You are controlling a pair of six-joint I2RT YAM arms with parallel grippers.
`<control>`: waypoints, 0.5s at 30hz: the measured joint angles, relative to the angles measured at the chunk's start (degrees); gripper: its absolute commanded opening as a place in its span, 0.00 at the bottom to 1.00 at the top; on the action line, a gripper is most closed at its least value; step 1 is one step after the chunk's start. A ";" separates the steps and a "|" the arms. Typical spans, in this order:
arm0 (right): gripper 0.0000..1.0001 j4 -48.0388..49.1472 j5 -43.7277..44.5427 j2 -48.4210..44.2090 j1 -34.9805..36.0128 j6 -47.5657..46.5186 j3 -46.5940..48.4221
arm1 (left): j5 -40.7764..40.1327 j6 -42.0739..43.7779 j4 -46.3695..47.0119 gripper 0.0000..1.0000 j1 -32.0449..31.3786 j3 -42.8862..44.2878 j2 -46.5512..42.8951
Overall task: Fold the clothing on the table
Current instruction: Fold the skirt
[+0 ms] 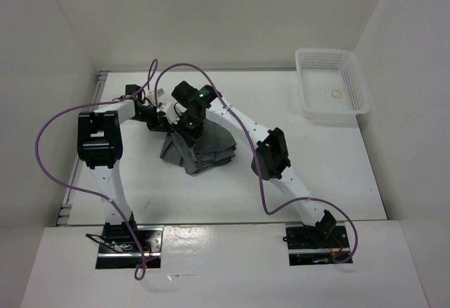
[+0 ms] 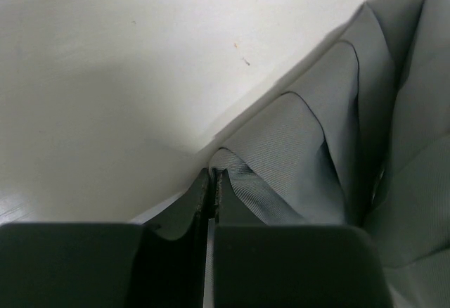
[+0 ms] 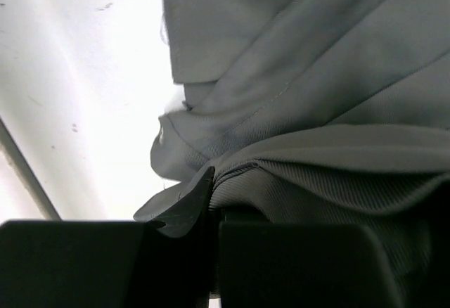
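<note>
The clothing (image 1: 204, 150) is a dark grey pleated garment, bunched in a heap on the white table (image 1: 330, 174) just left of centre. Both grippers meet at its far left top edge. My left gripper (image 1: 160, 119) is shut with a corner of the grey fabric (image 2: 316, 146) pinched at its tips (image 2: 213, 178). Just to its right, my right gripper (image 1: 188, 126) is shut on a fold of the clothing (image 3: 316, 90). In the right wrist view the cloth drapes over one finger and hides it, and only the other fingertip (image 3: 200, 185) shows.
A white mesh basket (image 1: 332, 91) stands at the back right corner with a small ring (image 1: 337, 95) inside. White walls enclose the table on three sides. A metal rail (image 1: 98, 86) runs along the left edge. Purple cables (image 1: 53, 122) loop over both arms.
</note>
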 measured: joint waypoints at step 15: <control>0.38 -0.31 -3.58 2.82 0.61 3.30 9.70 | 0.04 -0.02 0.35 0.00 0.00 -0.26 -0.09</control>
